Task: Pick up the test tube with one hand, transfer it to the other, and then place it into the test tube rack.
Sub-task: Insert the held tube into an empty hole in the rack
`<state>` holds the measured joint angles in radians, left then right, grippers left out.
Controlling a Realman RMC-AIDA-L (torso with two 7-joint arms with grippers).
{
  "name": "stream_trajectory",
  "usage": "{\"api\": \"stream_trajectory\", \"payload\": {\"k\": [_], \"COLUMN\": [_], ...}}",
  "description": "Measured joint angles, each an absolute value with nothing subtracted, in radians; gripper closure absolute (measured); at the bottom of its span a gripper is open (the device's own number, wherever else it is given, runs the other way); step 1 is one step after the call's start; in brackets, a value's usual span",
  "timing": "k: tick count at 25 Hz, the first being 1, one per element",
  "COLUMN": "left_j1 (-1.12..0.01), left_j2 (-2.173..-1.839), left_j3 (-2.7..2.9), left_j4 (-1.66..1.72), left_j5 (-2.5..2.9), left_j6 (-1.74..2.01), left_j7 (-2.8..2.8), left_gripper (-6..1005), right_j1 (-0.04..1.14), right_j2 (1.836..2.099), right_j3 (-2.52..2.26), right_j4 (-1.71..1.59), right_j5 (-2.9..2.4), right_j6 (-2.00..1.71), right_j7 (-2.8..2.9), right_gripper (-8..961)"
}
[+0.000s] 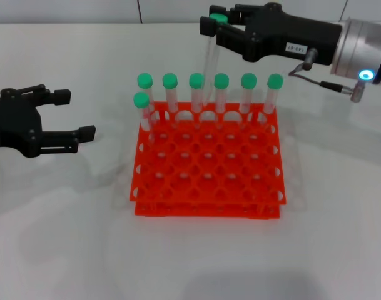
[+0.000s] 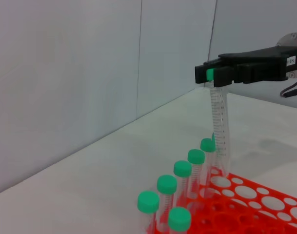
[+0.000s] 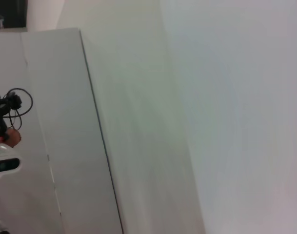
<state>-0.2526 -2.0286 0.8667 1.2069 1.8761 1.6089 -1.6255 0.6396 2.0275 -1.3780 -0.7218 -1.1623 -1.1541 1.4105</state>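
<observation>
Head view: my right gripper [image 1: 210,24], clenched on the test tube [image 1: 210,65] by its green cap, hangs it over the test tube rack [image 1: 208,164]'s back row; next, lower it straight into a free hole. My left gripper [image 1: 77,115] idles agape, well apart.

Below my matt black right gripper [image 1: 214,26], its clear plastic test tube [image 1: 210,69] hangs over the glossy orange-red plastic rack [image 1: 208,164].

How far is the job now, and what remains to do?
Handover looks done: the left gripper is open and empty beside the rack. The right gripper holds the tube by its cap, hanging over the back row. Left: lower it into a hole and release.
</observation>
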Motion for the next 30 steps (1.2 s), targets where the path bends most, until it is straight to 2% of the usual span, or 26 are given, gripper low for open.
{"api": "stream_trajectory", "payload": {"k": [30], "left_j1": [-0.221], "left_j2": [-2.035], "left_j3": [0.851], "left_j4": [1.172], "left_j5": [1.955], "left_j6": [1.606], "left_j7": [-1.575], "left_gripper": [105], "right_j1": [0.650], "right_j2": [2.028], "right_j3": [-1.623], "right_j4": [-0.698], "right_j5": [-0.982], "right_j6": [-0.989], "right_j7": [1.300], "right_gripper": [680]}}
